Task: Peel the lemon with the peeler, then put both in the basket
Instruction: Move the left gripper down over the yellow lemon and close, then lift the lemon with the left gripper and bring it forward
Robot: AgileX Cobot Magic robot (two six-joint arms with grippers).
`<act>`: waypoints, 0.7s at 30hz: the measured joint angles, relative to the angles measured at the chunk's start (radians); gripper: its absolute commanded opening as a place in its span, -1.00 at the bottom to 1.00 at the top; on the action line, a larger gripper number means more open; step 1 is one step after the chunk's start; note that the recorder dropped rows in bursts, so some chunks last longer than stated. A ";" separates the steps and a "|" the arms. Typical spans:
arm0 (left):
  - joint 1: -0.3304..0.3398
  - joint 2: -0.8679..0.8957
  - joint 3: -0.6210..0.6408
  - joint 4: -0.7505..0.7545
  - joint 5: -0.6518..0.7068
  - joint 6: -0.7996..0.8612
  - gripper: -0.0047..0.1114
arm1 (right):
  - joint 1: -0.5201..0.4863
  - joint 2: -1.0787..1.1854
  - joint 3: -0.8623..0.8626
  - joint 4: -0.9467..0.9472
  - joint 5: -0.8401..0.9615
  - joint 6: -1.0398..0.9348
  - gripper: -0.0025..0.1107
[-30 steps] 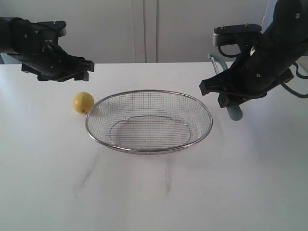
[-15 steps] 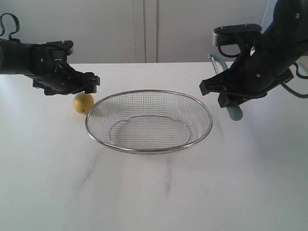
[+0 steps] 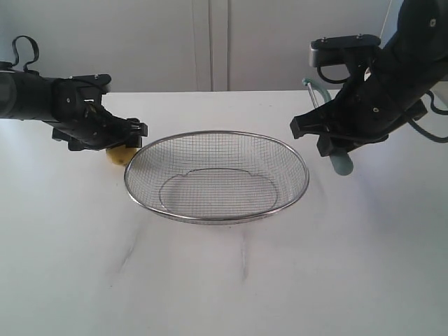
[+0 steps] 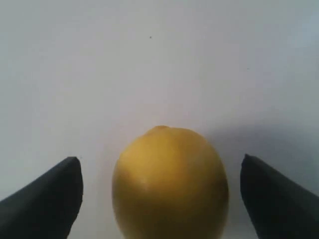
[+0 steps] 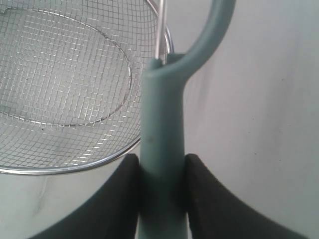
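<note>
Straddling the lemon (image 4: pixel 169 184), the left gripper (image 3: pixel 129 136) hangs low over the worktop (image 3: pixel 280 280) at the left end of the basket (image 3: pixel 217 218). Its two dark fingers (image 4: pixel 47 201) are spread wide, with a strip of bare white surface showing between each of them and the yellow skin, so nothing is clasped. From the exterior view the gripper hides most of the lemon, and only a yellow sliver shows beneath it, resting on the worktop just beside the basket's left rim; whether fruit and rim touch cannot be told. The basket sits in the middle of the worktop, its wire wall and shiny rim standing between the lemon and the other arm. The right gripper (image 3: pixel 329 143) is held up off the worktop at the basket's right end, clamped on the teal handle of the peeler (image 5: pixel 162 124). The handle's butt pokes out below the gripper, while the curved head and thin metal blade rise toward the back. Seen from the right wrist, the mesh and rim lie close beside the peeler's head. Pale cabinet doors (image 3: pixel 210 42) close off the far edge of the worktop.
</note>
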 measured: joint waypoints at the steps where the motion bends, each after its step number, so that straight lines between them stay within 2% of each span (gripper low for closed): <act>1: 0.000 0.005 -0.001 0.000 0.000 0.000 0.58 | 0.000 0.000 0.000 0.000 0.000 0.000 -0.96; 9: 0.000 0.026 -0.002 -0.002 -0.006 -0.002 0.50 | 0.000 0.000 0.000 0.000 0.000 0.000 -0.96; 11: 0.000 0.042 -0.002 -0.002 -0.006 -0.002 0.42 | 0.000 0.000 0.000 0.000 0.000 0.000 -0.96; 18: -0.002 0.048 -0.004 -0.004 -0.027 -0.004 -0.34 | 0.000 0.000 0.000 0.000 0.000 0.000 -0.96; 21: -0.002 0.046 -0.004 -0.002 -0.027 -0.004 -0.80 | 0.000 0.000 0.000 0.000 0.000 0.000 -0.96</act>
